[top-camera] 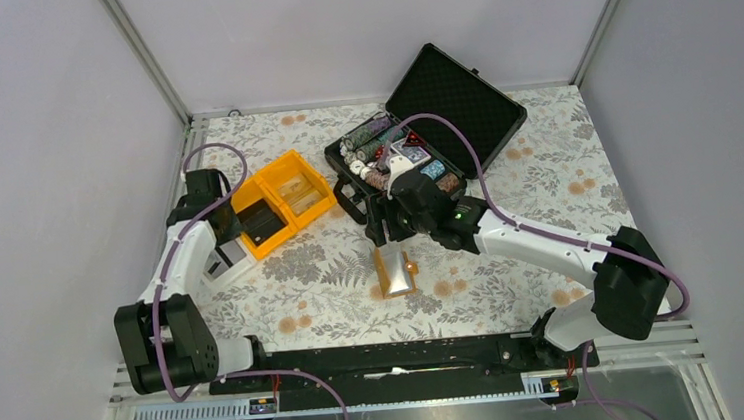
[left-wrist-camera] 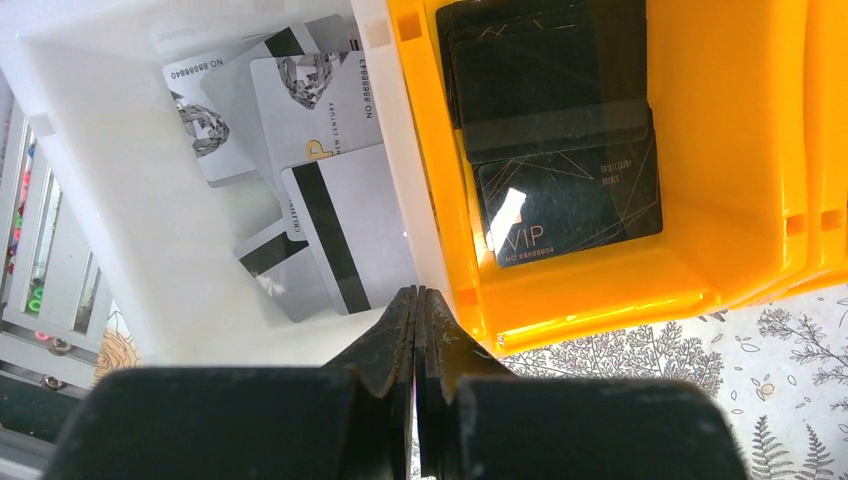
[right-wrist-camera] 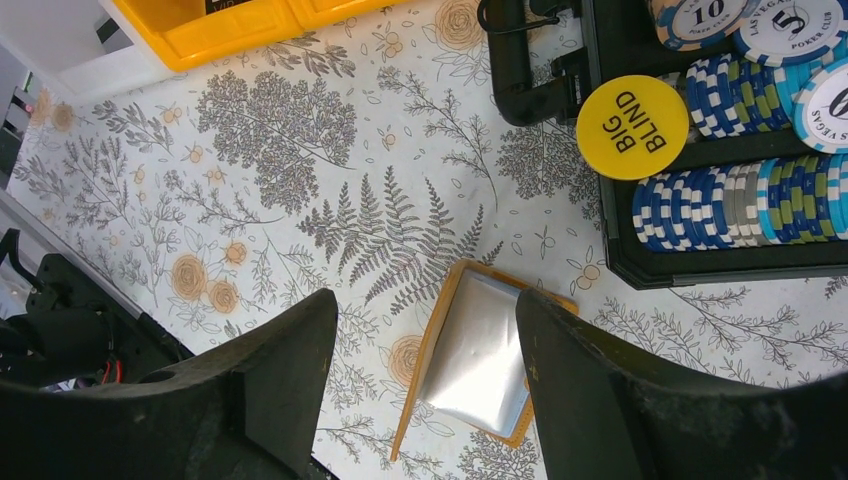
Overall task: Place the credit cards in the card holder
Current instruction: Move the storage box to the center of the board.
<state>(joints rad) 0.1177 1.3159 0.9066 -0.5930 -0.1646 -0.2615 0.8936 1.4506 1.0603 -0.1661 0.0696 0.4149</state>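
Credit cards (left-wrist-camera: 300, 140): loose grey pile in the white tray (left-wrist-camera: 110, 230), overlapping, some stripe-side up. The tray touches the orange bin (left-wrist-camera: 720, 180), which holds a stack of black cards (left-wrist-camera: 560, 120). Left gripper (left-wrist-camera: 420, 300): jaws pressed together, tips above the wall where tray meets bin; can't tell if they touch it. Card holder (right-wrist-camera: 478, 355): lies open mid-table on the floral table (right-wrist-camera: 300, 150), grey inside up, near the black chip case (right-wrist-camera: 720, 265), well apart from the cards. Right gripper (right-wrist-camera: 425, 310): jaws wide apart over the holder, gripping nothing.
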